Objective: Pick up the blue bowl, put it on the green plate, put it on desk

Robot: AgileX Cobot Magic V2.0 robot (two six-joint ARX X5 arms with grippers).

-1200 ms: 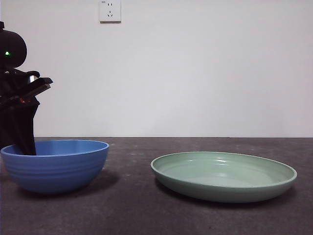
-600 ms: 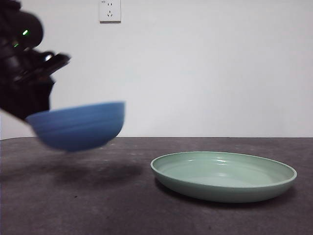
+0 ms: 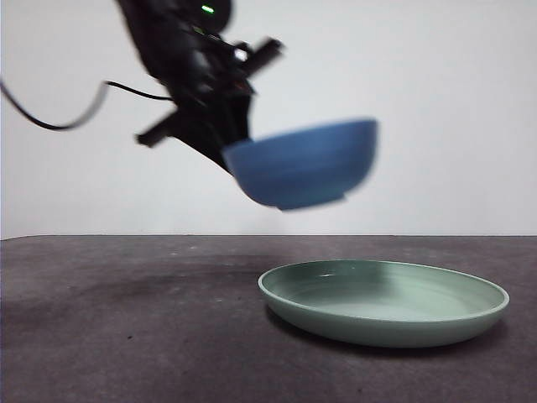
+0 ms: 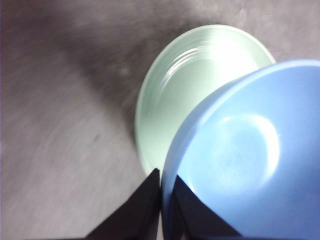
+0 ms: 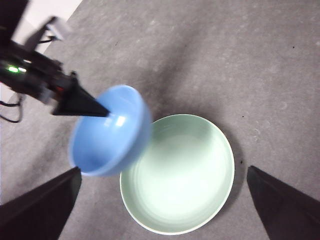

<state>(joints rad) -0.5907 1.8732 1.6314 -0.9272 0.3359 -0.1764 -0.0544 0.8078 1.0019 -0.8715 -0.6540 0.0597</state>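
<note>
In the front view the left gripper reaches in from about eleven o'clock, dark and bulky, with a black cable looping off toward nine o'clock. Its fingers are clamped on the rim of the blue bowl, one outside the wall and one inside, as the left wrist view shows. The bowl hangs in the air, clear of the worktop, tilted so that the rim held by the gripper sits lower than the far rim. Its outline is blurred.

Below the bowl and toward four o'clock from it, the green plate lies flat on the worktop, upright, with nothing in it. Bowl and plate do not touch. In the right wrist view the bowl overlaps the plate's edge at about ten o'clock of the plate, with most of the bowl lying outside the rim.

The right gripper hangs high above the plate, its fingers spread wide apart and holding nothing, the plate showing between them.
</note>
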